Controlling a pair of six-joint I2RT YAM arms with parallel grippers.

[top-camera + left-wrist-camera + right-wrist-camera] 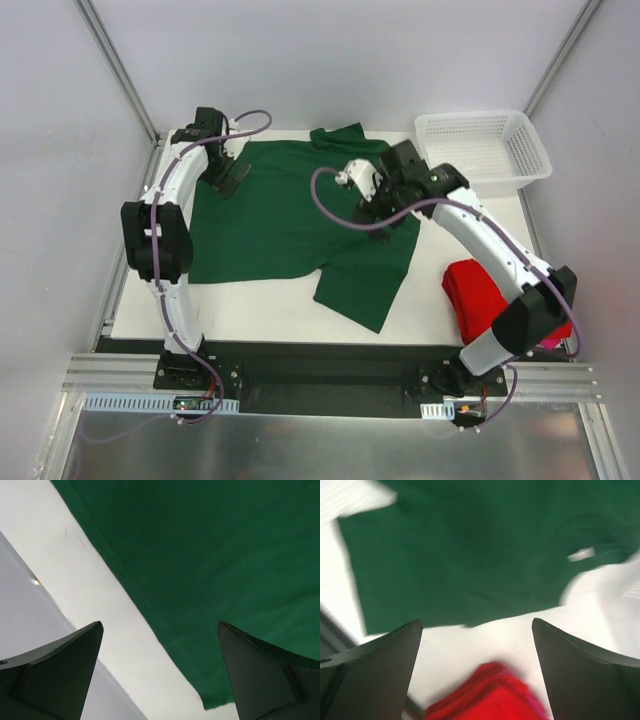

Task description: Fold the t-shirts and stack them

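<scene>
While the green t-shirt (290, 215) is lying on the table (260, 310), the left gripper (160, 623) and right gripper (477, 621) are hovering over it with their jaws spread and empty.

Dark green t-shirt (290, 215), bright red t-shirt (478, 290), white mesh basket (485, 150), white table (260, 310)

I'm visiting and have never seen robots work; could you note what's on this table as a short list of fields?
green t-shirt: spread open on the white table, not folded
red t-shirt: compact bundle at the near right, partly behind the right arm
white mesh basket: far right corner
left gripper: open, empty, over the green t-shirt's far left edge
right gripper: open, empty, above the green t-shirt's right side
</scene>
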